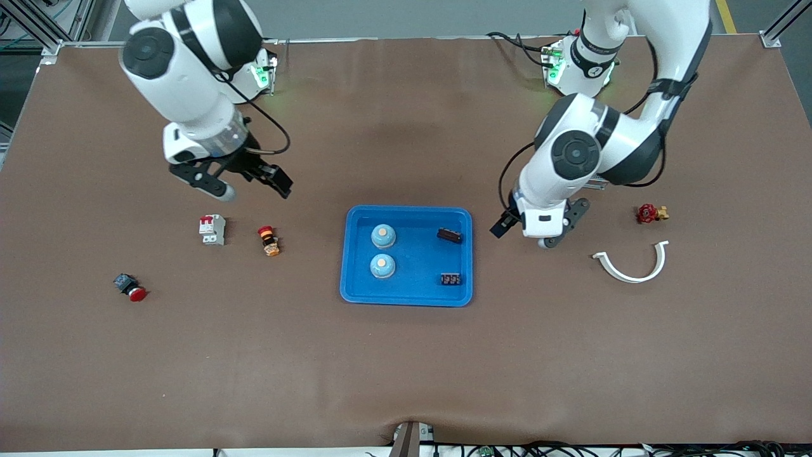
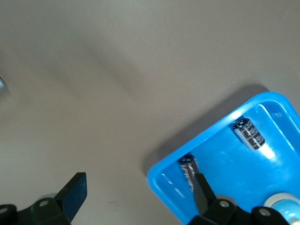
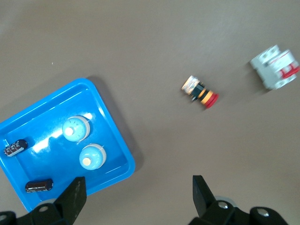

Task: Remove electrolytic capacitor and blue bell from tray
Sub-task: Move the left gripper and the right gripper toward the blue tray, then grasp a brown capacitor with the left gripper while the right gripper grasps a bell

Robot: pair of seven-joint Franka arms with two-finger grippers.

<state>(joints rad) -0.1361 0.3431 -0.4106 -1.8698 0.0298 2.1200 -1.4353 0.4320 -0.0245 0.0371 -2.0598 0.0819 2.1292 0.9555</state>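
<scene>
Reaching down from the table's (image 1: 406, 381) top edge, both arms hang bent at the elbow with their wrists pointing downward. The right gripper (image 1: 244, 184) hovers over bare table toward the right arm's end, above the white breaker (image 1: 212, 229) and the orange-and-red push button (image 1: 269, 240); its fingers are spread wide with nothing between them. The left gripper (image 1: 539, 233) hovers over bare table just off the blue tray's (image 1: 406, 298) edge toward the left arm's end, its jaws likewise released and empty.

One blue tray sits at the middle of the table. In it lie four things: two bells (image 1: 383, 235) with light blue domes, one nearer the front camera than the other, along the tray's side toward the right arm's end; and two dark capacitors (image 1: 449, 235), lined up the same way along the side toward the left arm's end.

Outside the tray there are five single items. One white curved clip (image 1: 631, 265) lies toward the left arm's end, with one small red valve (image 1: 651, 213) farther from the front camera. Toward the right arm's end lie the one breaker, the one push button beside it, and one red-capped switch (image 1: 130, 287) nearer the front camera.
</scene>
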